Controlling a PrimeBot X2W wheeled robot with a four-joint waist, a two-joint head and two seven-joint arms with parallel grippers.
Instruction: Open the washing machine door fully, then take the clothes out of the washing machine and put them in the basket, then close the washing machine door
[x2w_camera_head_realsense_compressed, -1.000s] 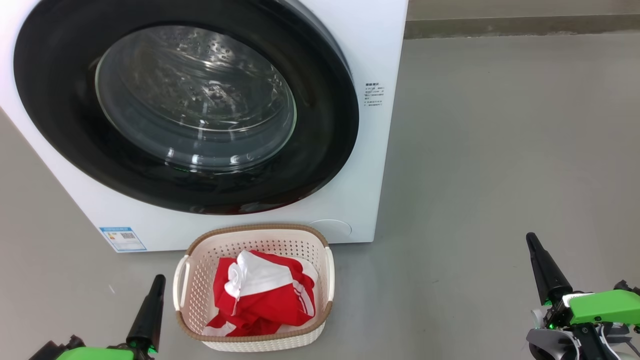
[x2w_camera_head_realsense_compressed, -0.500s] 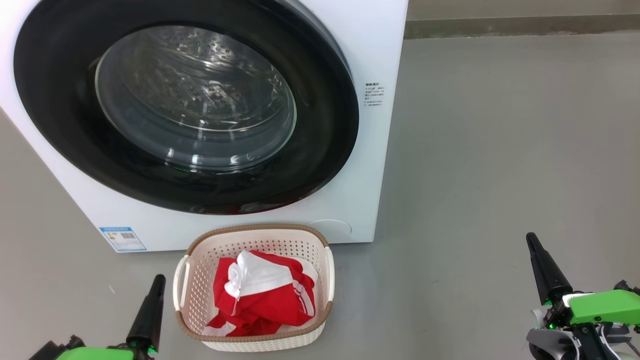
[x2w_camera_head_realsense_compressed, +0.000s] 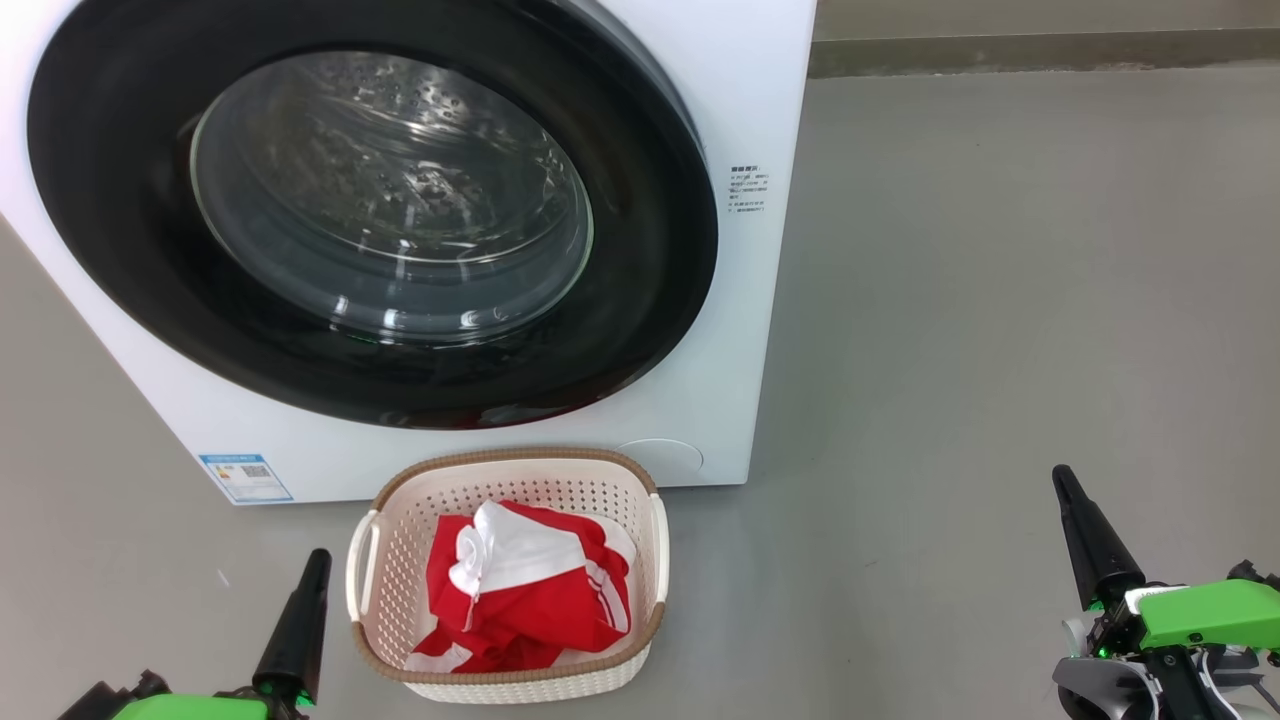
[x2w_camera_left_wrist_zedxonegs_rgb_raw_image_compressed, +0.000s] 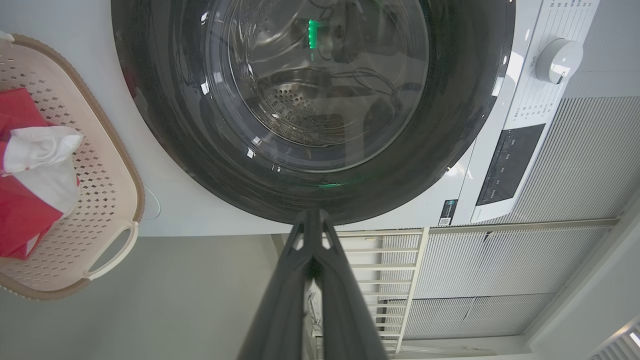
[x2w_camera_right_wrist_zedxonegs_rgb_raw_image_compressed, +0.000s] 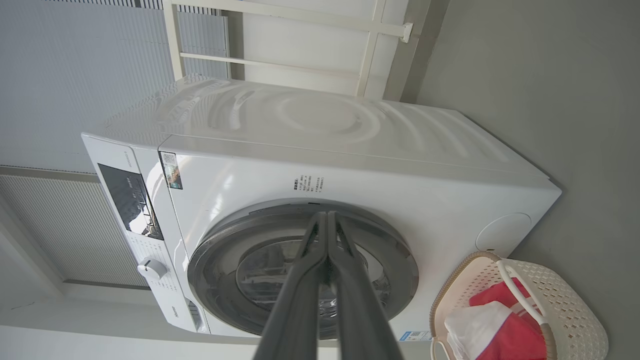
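The door sits shut against the washer, and the clothes lie heaped in the basket on the floor just before it. The left end effector and right end effector hang clenched on nothing, clear of both. To my eye, every step looks done.

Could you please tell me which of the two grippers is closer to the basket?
The left gripper, at the head view's lower left just beside the basket; the right gripper sits much farther off.
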